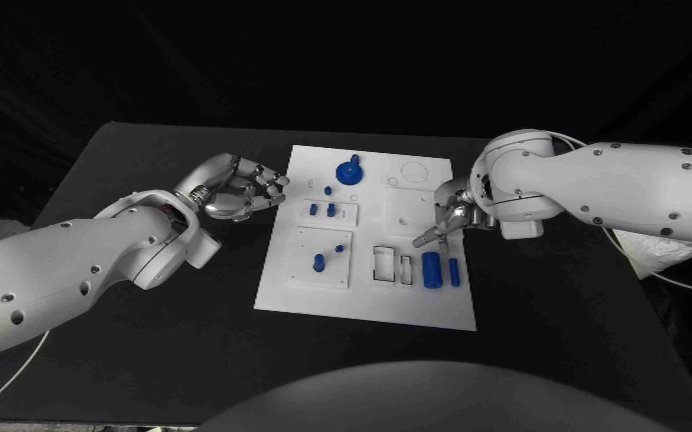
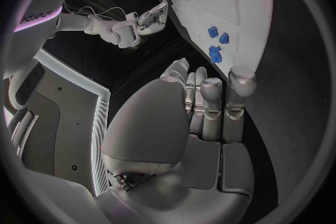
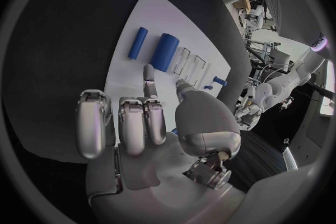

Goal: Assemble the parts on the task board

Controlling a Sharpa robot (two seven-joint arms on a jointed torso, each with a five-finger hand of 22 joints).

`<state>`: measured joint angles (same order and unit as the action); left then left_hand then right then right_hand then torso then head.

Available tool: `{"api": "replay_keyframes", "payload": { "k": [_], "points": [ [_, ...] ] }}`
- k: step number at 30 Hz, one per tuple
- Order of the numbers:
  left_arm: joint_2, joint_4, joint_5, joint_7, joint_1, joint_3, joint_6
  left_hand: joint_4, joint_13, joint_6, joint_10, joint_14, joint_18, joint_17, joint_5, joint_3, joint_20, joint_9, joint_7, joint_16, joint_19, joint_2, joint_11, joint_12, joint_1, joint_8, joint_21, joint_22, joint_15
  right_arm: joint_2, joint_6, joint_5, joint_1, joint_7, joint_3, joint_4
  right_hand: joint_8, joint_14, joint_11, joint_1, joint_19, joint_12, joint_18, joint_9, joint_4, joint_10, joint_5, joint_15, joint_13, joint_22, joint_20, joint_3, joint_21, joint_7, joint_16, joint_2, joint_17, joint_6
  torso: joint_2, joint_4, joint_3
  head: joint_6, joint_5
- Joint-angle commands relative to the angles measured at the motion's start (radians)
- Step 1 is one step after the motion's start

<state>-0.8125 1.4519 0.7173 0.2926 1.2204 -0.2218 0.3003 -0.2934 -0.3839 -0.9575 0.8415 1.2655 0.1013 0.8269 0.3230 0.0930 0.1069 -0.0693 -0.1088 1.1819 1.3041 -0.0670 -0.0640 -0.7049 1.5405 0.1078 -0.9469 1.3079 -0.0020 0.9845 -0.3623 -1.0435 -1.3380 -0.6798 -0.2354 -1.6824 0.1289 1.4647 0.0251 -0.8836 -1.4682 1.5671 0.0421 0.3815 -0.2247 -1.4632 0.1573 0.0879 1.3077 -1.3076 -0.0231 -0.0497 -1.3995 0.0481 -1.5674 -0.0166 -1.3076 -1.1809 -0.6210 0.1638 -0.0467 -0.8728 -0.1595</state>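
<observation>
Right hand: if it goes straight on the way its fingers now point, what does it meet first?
Probably the two blue cylinders lying on the task board; the right hand points down toward them. Depth is unclear.

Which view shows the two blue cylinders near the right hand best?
The right wrist view: the two blue cylinders lie large and unobstructed beyond the fingers. The head view shows them small; the left wrist view shows them at the board's far end.
</observation>
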Motion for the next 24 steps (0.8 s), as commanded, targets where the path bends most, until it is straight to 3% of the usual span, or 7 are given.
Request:
{"api": "replay_keyframes", "payload": {
  "k": [1, 15, 24],
  "points": [
    [0.002, 0.001, -0.006, 0.005, 0.001, 0.001, -0.006, 0.001, 0.001, -0.002, -0.004, -0.007, 0.016, -0.002, 0.005, 0.008, 0.001, 0.000, -0.006, -0.006, -0.004, 0.007, -0.004, -0.007, 0.001, -0.004, 0.007, 0.095, 0.003, -0.002, 0.018, 0.012, 0.008, 0.001, -0.001, 0.002, -0.006, 0.106, -0.007, -0.015, 0.000, 0.004, 0.003, -0.003, 0.010, -0.108, 0.008, -0.004, 0.263, -0.203, -0.006, 0.000, 0.007, 0.000, -0.003, 0.001, -0.263, -0.009, 0.000, -0.0007, -0.0019, 0.000, 0.001],
    [0.007, -0.003, -0.006, 0.001, 0.000, 0.000, -0.013, 0.001, 0.001, -0.002, -0.004, -0.007, 0.016, -0.002, 0.005, 0.008, 0.001, 0.000, -0.006, -0.006, -0.004, 0.007, -0.004, -0.007, 0.001, -0.004, 0.007, 0.095, 0.003, -0.005, 0.000, 0.011, 0.030, -0.003, -0.001, 0.013, -0.021, 0.106, -0.008, -0.019, 0.008, 0.004, 0.007, -0.012, 0.023, -0.108, 0.000, -0.009, 0.263, -0.198, -0.009, 0.003, 0.022, 0.004, -0.003, 0.009, -0.263, 0.001, 0.001, -0.0006, -0.0002, 0.000, 0.005],
    [0.008, -0.005, -0.006, -0.001, 0.000, 0.000, -0.017, 0.001, 0.001, -0.001, -0.004, -0.008, 0.016, -0.003, 0.005, 0.007, 0.001, 0.000, -0.005, -0.006, -0.005, 0.006, -0.004, -0.007, 0.001, -0.005, 0.009, 0.095, 0.003, -0.011, 0.005, 0.011, 0.038, -0.002, -0.001, 0.019, -0.024, 0.106, -0.008, -0.023, 0.013, 0.004, 0.009, -0.012, 0.030, -0.108, 0.008, -0.012, 0.263, -0.195, -0.012, 0.000, 0.031, 0.004, -0.003, 0.007, -0.263, 0.002, 0.000, -0.0016, -0.0017, 0.000, 0.007]
  ]
}}
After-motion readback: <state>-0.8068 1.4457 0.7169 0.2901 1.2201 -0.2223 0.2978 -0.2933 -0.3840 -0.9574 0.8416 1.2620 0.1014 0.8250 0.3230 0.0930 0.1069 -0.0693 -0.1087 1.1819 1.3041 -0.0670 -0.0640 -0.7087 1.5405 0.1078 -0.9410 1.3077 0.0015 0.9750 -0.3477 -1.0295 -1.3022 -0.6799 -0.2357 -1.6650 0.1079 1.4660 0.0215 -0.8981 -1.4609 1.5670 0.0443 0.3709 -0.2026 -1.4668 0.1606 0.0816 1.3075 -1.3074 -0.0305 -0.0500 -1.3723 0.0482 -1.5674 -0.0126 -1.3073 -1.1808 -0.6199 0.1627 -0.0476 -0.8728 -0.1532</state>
